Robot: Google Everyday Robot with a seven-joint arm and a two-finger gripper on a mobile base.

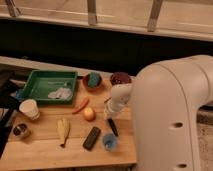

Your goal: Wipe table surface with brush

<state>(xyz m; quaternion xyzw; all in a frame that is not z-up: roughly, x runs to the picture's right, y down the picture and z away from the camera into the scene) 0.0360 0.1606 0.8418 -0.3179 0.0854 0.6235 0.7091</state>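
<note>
The robot's white arm [170, 115] fills the right half of the frame, its elbow bulking over the near corner of the bench [45, 150], a tan top of jointed planks running from the left edge to lower centre. At upper left on the wood sits a green tray [35, 80] with pale scraps inside. Just right of it are a red bowl [92, 81] and a darker one [120, 78].

Smaller things dot the open planks:
- a white cup [30, 109] at far left
- a pale yellow banana-like piece [62, 130]
- a flat black block [91, 137]
- a small blue cup [110, 142]
- an orange ball [89, 114]
- an orange stick [81, 105] slanting toward the tray

At frame centre the gripper [110, 115] hangs low over the wood, pointing down. The brush [113, 127] is at its tip, toward the lower edge of the frame. Its slim black handle slants from upper left to lower right, and its upper end meets the gripper. From here I cannot tell whether the gripper has closed on the handle or merely stands over it.

The brush sits between the black block and the arm, with the blue cup just beside its lower end. My guess is that any sweep would have to run left, along the bare planks by the lower edge, steering clear of that cup and the block.
</note>
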